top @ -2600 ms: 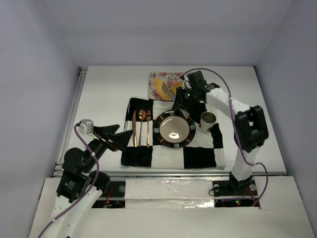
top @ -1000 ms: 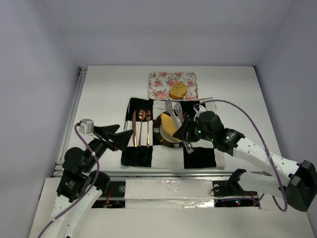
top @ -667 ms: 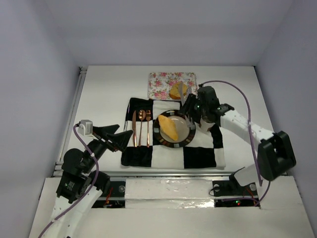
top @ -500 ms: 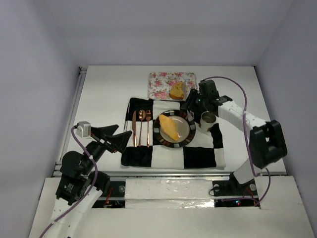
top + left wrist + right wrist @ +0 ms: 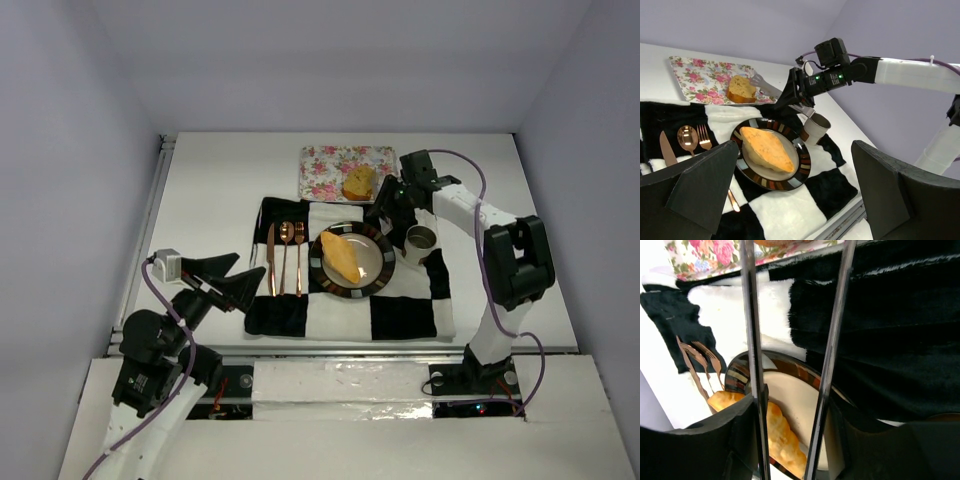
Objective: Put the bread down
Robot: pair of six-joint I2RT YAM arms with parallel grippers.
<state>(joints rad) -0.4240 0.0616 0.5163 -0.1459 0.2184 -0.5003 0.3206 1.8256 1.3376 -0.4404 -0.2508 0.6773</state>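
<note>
The bread shows as two pieces. A long pale wedge (image 5: 341,256) (image 5: 767,148) (image 5: 775,435) lies on the striped-rim plate (image 5: 383,268). A shorter, browner chunk (image 5: 359,181) (image 5: 741,89) sits on the floral tray (image 5: 325,165). My right gripper (image 5: 392,198) (image 5: 795,440) is shut on metal tongs (image 5: 771,89) (image 5: 751,315). The tong arms stand apart, with their tips right beside the chunk; I cannot tell if they touch it. My left gripper (image 5: 252,264) (image 5: 795,200) hangs open at the cloth's near left, holding nothing.
A black-and-white checkered cloth (image 5: 400,315) lies under the plate. A copper knife, spoon and fork (image 5: 285,255) lie left of the plate. A small cup (image 5: 420,240) (image 5: 816,127) stands right of the plate, just below my right wrist.
The right arm left the long wedge on the plate, then swung back with the tongs to the chunk on the tray. The left arm shifted only slightly.
</note>
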